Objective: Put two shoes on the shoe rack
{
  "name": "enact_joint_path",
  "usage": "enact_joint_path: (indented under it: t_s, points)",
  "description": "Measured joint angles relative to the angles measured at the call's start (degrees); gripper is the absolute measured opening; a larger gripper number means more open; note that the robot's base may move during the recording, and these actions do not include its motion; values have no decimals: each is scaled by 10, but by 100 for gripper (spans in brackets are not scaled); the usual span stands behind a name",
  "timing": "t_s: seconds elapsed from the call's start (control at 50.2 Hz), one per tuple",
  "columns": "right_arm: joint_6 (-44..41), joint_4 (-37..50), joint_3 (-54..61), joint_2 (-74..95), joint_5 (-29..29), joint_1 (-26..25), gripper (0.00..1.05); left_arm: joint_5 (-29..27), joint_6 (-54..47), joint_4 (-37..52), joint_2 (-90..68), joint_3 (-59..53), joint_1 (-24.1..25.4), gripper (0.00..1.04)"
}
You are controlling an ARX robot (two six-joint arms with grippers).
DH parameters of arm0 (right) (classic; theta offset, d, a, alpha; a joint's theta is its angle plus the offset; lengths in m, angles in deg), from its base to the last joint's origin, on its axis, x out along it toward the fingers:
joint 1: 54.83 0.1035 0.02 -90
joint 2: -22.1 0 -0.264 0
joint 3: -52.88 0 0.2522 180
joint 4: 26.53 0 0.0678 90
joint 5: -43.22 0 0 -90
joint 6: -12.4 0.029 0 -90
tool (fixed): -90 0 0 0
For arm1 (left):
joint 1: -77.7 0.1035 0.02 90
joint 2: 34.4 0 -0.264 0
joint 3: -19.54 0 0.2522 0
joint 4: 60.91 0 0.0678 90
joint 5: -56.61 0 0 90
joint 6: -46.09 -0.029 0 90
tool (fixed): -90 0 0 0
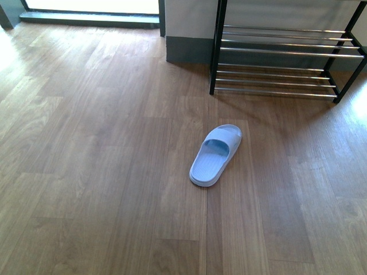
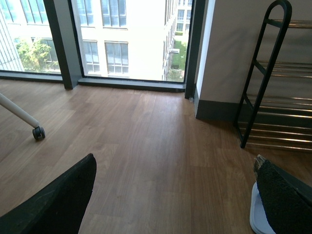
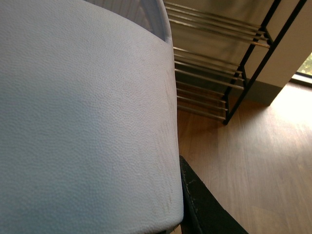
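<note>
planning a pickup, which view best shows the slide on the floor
Front view: the whole slide lies unobstructed. Left wrist shows only a corner. Right wrist: a close pale blue surface, possibly another slide.

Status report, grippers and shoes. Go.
Left gripper open, empty. Right gripper shut on one pale blue rubber slide sandal. Second pale blue slide on wooden floor before black-framed chrome-rod shoe rack. Nothing between them.

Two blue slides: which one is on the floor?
The front-view slide, sole down before the shoe rack. The other slide fills the right wrist view, up off the floor.
</note>
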Motion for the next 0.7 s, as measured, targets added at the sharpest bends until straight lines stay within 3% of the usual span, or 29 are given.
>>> enact_joint_path:
  t_s: [0.119,0.697]
  points:
    - [33,8,2,3,-14,-21,2,0,0,0,0,0,0,95]
    - [47,8,2,5,-23,-24,2,-2,0,0,0,0,0,95]
